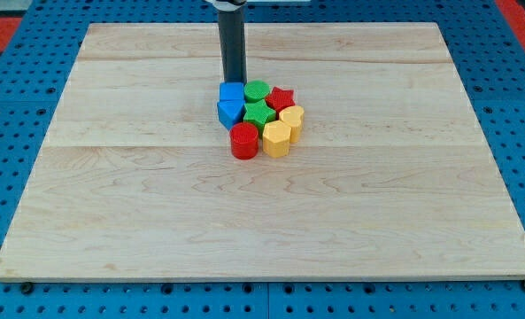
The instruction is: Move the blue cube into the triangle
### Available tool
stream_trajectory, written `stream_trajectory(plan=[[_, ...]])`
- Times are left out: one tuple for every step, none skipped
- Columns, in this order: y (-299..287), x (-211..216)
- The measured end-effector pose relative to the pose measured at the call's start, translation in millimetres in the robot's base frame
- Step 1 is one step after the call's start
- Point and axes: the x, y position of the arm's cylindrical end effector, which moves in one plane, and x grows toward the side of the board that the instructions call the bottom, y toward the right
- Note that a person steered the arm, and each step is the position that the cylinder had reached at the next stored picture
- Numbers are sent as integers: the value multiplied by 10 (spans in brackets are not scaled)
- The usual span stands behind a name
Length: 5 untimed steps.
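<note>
The blue cube (233, 92) sits at the upper left of a tight cluster of blocks near the board's middle. The blue triangle block (229, 112) lies right below it and touches it. My tip (234, 82) stands at the cube's top edge in the view, against it or very close. The dark rod rises straight up from there and leaves the view at the top.
The cluster also holds a green cylinder (257, 89), a green star (258, 112), a red star (281, 97), a yellow block (292, 118), a yellow hexagon (276, 139) and a red cylinder (243, 142). The wooden board (111, 204) lies on a blue pegboard.
</note>
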Motion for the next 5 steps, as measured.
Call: stream_trajectory(plan=[[21,81],[-76,50],[-156,-219],[102,-333],[483,-324]])
